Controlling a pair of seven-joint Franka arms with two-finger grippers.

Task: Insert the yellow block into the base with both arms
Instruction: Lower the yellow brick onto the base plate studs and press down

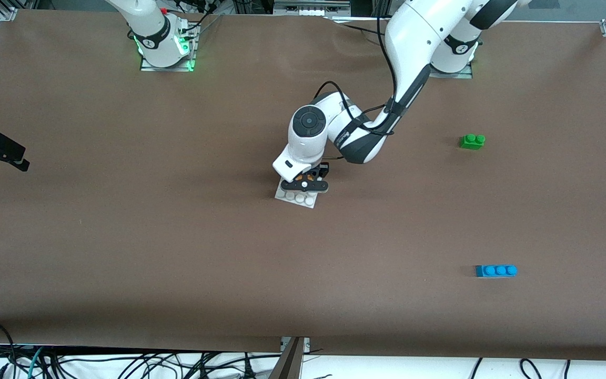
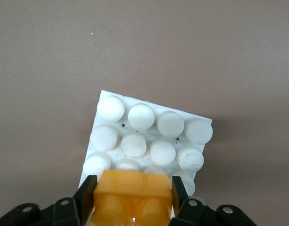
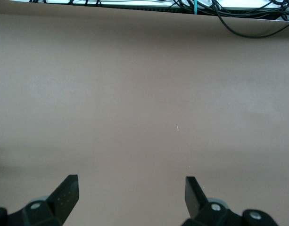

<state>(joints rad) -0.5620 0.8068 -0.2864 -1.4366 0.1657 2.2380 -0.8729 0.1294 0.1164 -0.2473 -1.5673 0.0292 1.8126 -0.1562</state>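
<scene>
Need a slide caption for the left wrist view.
Left gripper shut on the yellow block, held over the edge of the white studded base.

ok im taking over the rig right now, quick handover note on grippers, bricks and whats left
Left gripper: fingers shut on the small orange-yellow plastic brick, held over the edge of the flat white studded square base plate mid-table.
Right gripper: open over bare table at the right arm's end, waiting.
Done: yellow brick picked up and brought to the base.
Left: press it onto the studs; it is not seated yet.
</scene>
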